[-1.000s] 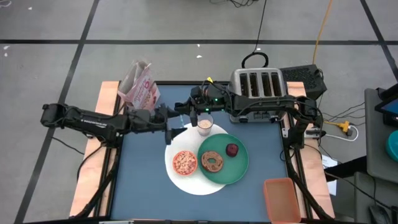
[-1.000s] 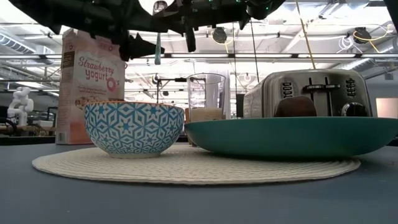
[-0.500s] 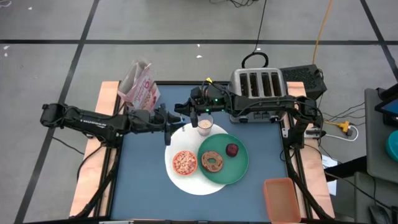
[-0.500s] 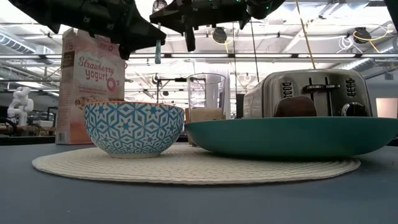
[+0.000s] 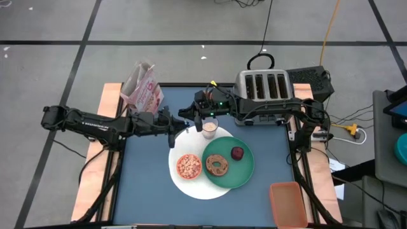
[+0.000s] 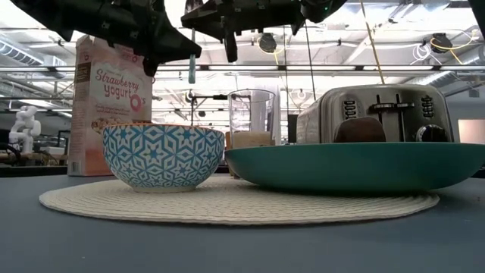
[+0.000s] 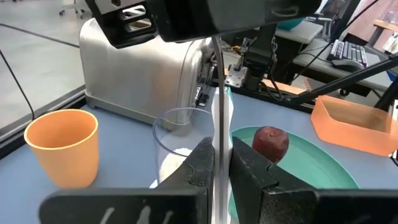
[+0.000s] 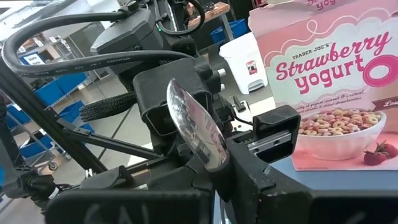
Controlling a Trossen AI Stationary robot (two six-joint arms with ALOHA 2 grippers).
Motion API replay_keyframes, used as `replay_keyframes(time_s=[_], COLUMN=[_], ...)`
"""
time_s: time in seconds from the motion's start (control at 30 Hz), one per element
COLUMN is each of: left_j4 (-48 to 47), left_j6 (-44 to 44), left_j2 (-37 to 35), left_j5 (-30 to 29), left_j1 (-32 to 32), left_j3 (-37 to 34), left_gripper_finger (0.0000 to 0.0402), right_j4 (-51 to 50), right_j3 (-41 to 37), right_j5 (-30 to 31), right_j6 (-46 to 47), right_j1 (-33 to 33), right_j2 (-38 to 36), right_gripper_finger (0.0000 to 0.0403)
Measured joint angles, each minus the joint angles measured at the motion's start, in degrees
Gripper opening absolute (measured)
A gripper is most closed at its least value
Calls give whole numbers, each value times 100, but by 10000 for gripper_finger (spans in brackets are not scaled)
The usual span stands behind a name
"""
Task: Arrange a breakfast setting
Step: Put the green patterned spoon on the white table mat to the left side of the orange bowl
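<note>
Behind both claws clamping 1 spoon (image 8: 196, 134), pink cereal box (image 8: 323, 81) reads "Strawberry Yogurt".

Bowl (image 5: 188, 166) and green plate (image 5: 245, 170) sit on white placemat (image 5: 193, 186).

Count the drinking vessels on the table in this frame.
2. A clear glass with milk stands behind the green plate, in front of the toaster. An orange cup stands beside it, hidden under the arms from above.
</note>
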Motion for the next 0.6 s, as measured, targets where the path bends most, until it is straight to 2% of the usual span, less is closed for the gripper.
replay_keyframes(time_s=[0.27, 0.43, 0.6], left_j4=[-18, -120, -559], left_j6=[-39, -38, -119], left_j2=[2, -39, -317], left_j5=[27, 55, 98], left_j1=[0, -4, -11], left_j3=[0, -2, -2], left_gripper_finger=[35, 35, 34], right_j4=[-43, -145, -239], right_j3=[0, 0, 2], right_j5=[40, 46, -289], right_j6=[0, -12, -63], right_j1=[-2, -15, -74], right_j2=[0, 0, 0], right_gripper_finger=[51, 93, 138])
